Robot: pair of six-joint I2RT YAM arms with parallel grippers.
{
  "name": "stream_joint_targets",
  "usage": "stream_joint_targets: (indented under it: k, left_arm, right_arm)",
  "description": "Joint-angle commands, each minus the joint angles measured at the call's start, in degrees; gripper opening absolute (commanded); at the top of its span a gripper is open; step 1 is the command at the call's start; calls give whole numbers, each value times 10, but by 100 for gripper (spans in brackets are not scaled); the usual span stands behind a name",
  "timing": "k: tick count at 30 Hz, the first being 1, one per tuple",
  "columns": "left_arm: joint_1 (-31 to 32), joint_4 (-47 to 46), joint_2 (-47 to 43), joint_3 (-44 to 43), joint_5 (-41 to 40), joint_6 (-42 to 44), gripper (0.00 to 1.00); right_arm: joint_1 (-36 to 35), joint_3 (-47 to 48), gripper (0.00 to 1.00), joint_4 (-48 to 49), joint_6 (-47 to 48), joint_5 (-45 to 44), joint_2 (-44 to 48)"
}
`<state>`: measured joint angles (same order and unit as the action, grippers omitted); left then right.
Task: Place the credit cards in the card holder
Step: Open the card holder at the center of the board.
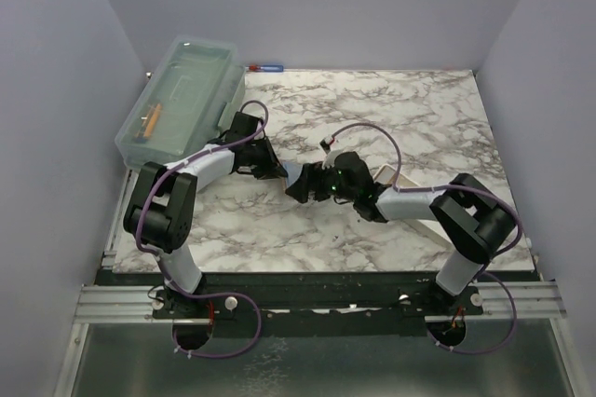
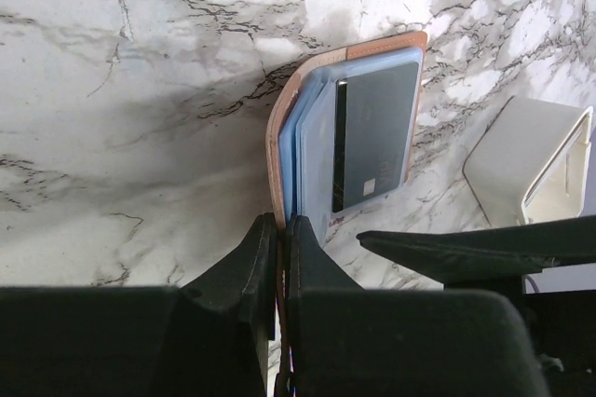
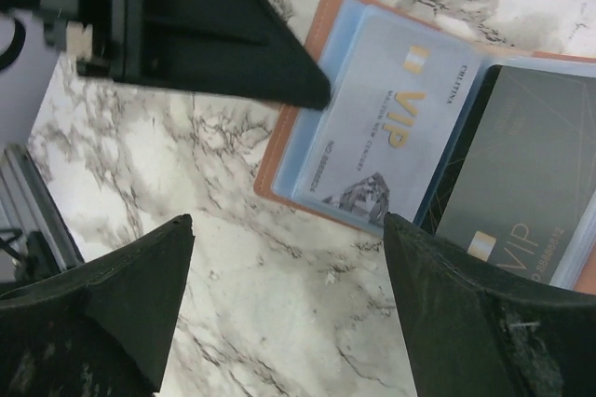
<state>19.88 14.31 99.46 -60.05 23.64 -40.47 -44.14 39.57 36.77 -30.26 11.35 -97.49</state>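
The reddish-brown card holder (image 2: 349,47) is held open above the marble table, showing its light blue plastic sleeves. My left gripper (image 2: 280,222) is shut on the edge of its cover. A dark card (image 2: 374,131) sits in one sleeve. In the right wrist view the card holder (image 3: 284,131) shows a light blue VIP card (image 3: 391,122) and the dark card (image 3: 526,187) in its sleeves. My right gripper (image 3: 289,229) is open and empty, just above the table beside the card holder. The tan-gold card is out of view. From above, both grippers (image 1: 268,166) (image 1: 309,184) meet at the card holder (image 1: 292,173).
A clear plastic lidded box (image 1: 182,99) stands at the back left. A long white tray (image 2: 531,159) lies right of the card holder, under my right arm (image 1: 410,199). A small red and blue object (image 1: 265,67) lies by the back wall.
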Motion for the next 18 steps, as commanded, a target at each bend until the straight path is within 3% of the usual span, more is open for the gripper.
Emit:
stream_joint_targets:
  k: [1, 10, 18]
  left_arm:
    - [2, 11, -14, -16, 19, 18, 0]
    - [18, 62, -30, -51, 14, 25, 0]
    - [38, 96, -16, -85, -4, 26, 0]
  right_arm:
    - [16, 68, 86, -206, -99, -32, 4]
    - [115, 47, 82, -117, -161, 160, -14]
    - [147, 65, 66, -21, -209, 283, -104]
